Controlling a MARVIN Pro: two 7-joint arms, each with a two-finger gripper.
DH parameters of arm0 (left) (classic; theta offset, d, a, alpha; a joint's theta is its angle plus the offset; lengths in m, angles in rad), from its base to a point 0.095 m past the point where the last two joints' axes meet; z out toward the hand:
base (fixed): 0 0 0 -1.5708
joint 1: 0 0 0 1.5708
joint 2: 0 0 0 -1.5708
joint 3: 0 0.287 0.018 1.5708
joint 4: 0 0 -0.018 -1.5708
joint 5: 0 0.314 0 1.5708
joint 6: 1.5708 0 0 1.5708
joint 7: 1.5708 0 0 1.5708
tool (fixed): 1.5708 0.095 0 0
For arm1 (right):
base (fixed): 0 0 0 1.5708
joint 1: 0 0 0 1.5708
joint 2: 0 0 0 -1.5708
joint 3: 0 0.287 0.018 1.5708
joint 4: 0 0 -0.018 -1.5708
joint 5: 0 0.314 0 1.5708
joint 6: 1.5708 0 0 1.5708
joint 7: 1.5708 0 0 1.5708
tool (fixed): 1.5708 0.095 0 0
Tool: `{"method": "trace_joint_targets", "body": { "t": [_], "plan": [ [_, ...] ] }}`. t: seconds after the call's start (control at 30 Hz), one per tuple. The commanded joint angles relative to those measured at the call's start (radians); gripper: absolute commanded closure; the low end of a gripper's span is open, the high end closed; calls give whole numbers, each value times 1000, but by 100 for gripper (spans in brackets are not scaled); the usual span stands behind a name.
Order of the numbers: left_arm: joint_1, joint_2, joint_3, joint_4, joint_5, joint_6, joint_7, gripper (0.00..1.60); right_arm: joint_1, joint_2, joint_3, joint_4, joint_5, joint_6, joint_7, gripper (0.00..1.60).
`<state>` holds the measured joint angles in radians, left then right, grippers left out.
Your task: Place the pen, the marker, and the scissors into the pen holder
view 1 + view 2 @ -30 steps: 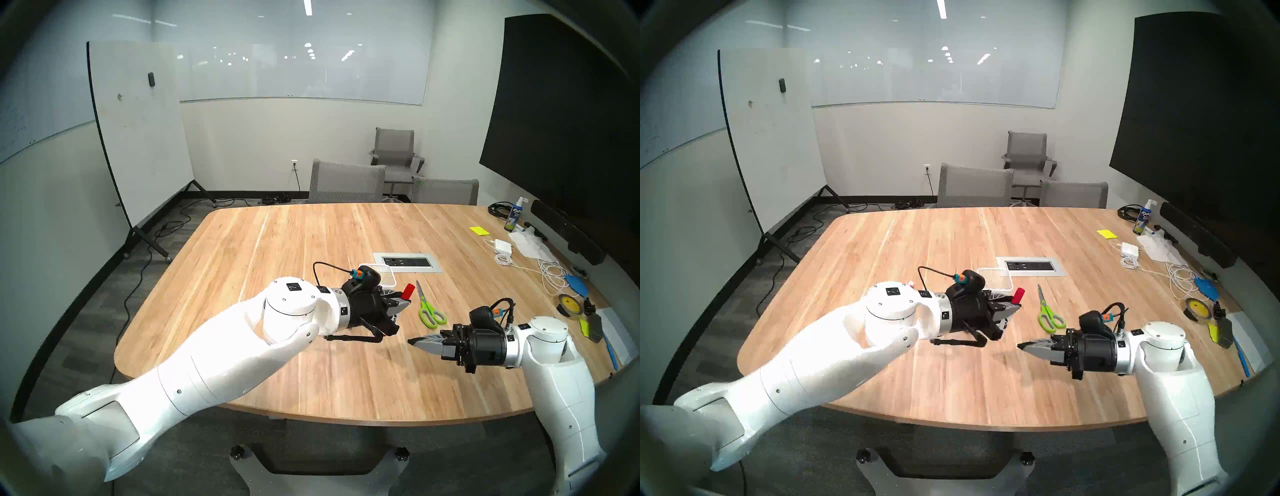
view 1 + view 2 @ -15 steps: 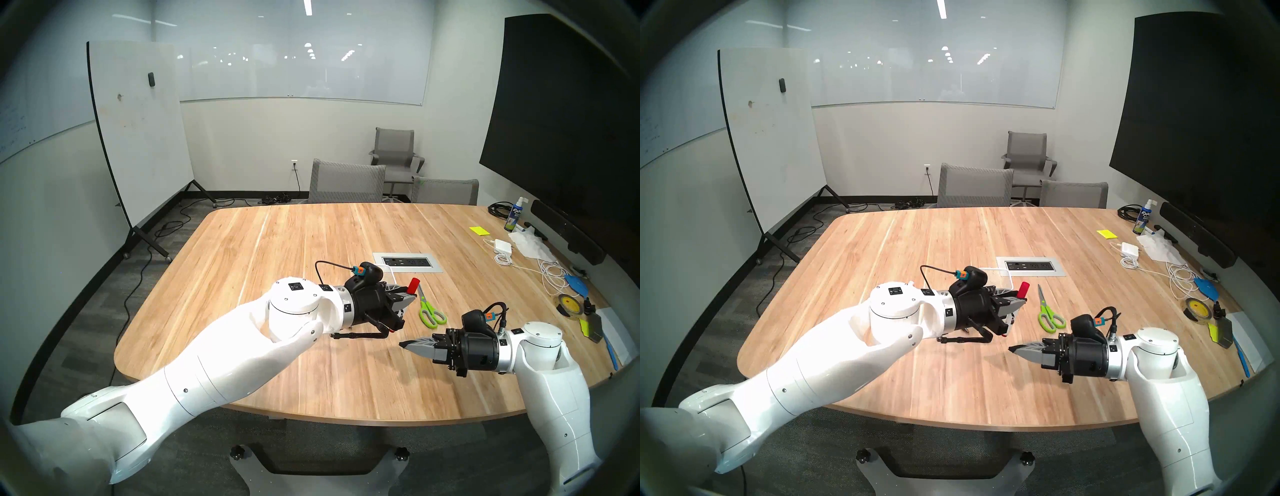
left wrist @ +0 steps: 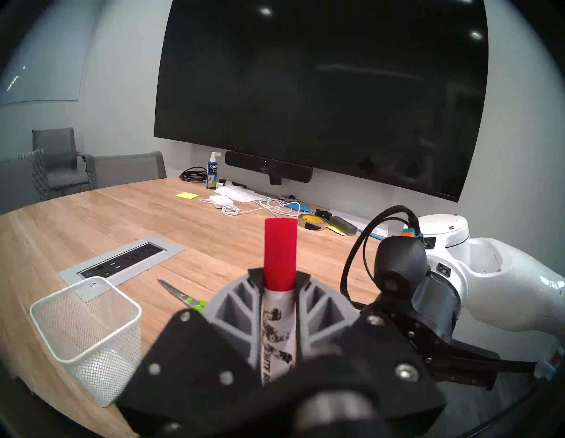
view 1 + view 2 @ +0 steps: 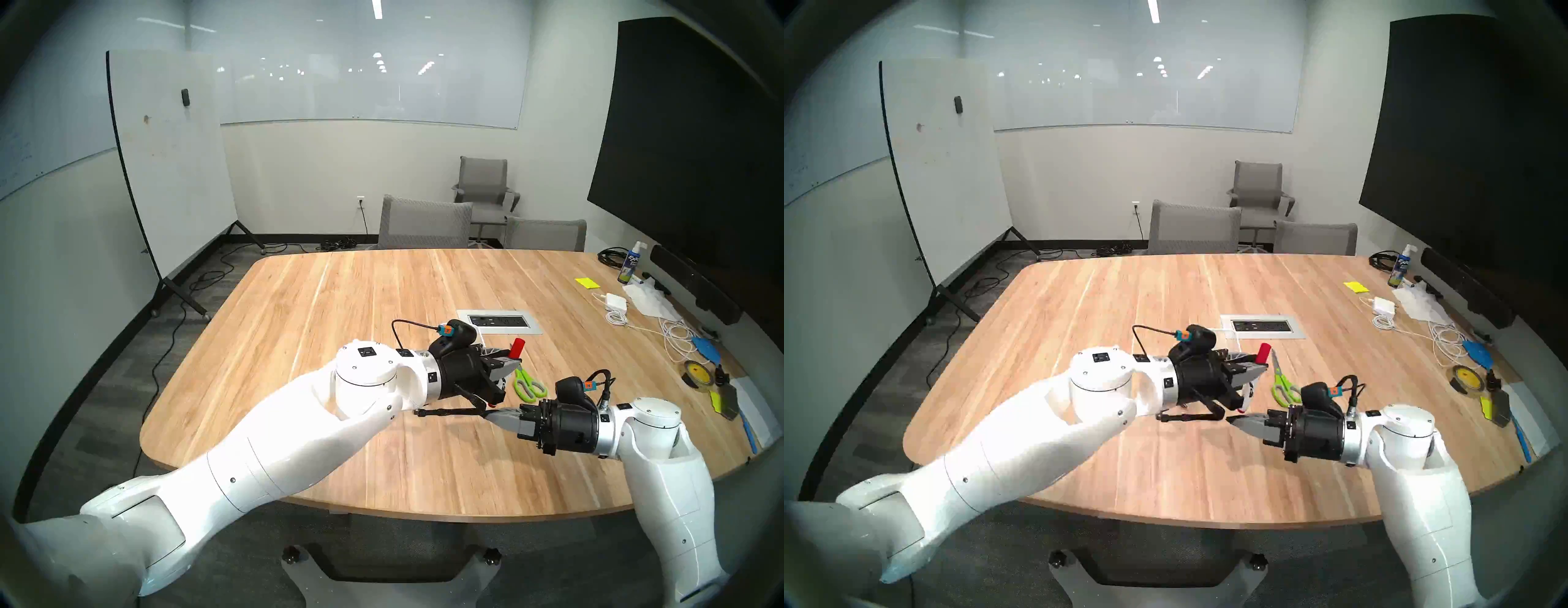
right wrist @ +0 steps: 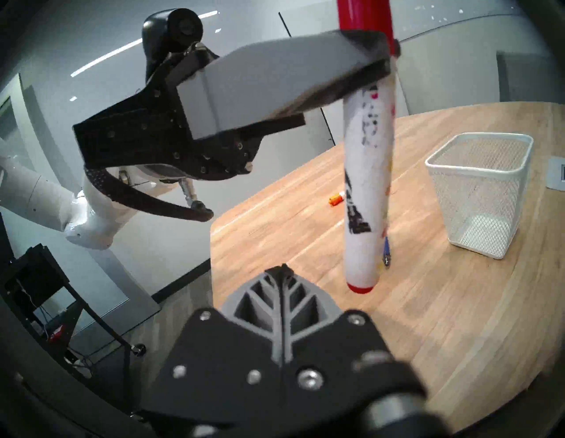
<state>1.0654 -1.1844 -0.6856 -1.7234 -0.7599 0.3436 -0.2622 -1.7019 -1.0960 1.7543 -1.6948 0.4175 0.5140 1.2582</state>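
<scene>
L gripper (image 3: 278, 293) clamps marker (image 3: 279, 260) upright, red cap up, well above table. Pen holder (image 3: 87, 324) sits just beside it, lower-left in wrist view. R gripper (image 4: 492, 417) closed, empty, farther from holder.

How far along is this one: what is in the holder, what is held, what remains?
Nothing done: the white wire-mesh pen holder looks empty. In hand: the left gripper clamps the red-capped white marker upright. Left: the lime-handled scissors and slim blue pen lie on the wooden table.
</scene>
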Motion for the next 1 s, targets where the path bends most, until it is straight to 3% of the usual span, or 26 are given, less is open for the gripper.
{"method": "trace_joint_targets", "body": {
  "t": [0.0,0.63,0.97],
  "plan": [
    [-6,-19,-8,-36,-8,-1,8,160,4,-46,5,-36,-4,14,-66,160],
    [-1,-5,-1,-54,-17,6,29,160,17,-63,7,-24,-6,16,-110,160],
    [6,33,-15,-46,0,10,84,160,-4,-21,19,-35,11,52,-51,160]
  ]
}}
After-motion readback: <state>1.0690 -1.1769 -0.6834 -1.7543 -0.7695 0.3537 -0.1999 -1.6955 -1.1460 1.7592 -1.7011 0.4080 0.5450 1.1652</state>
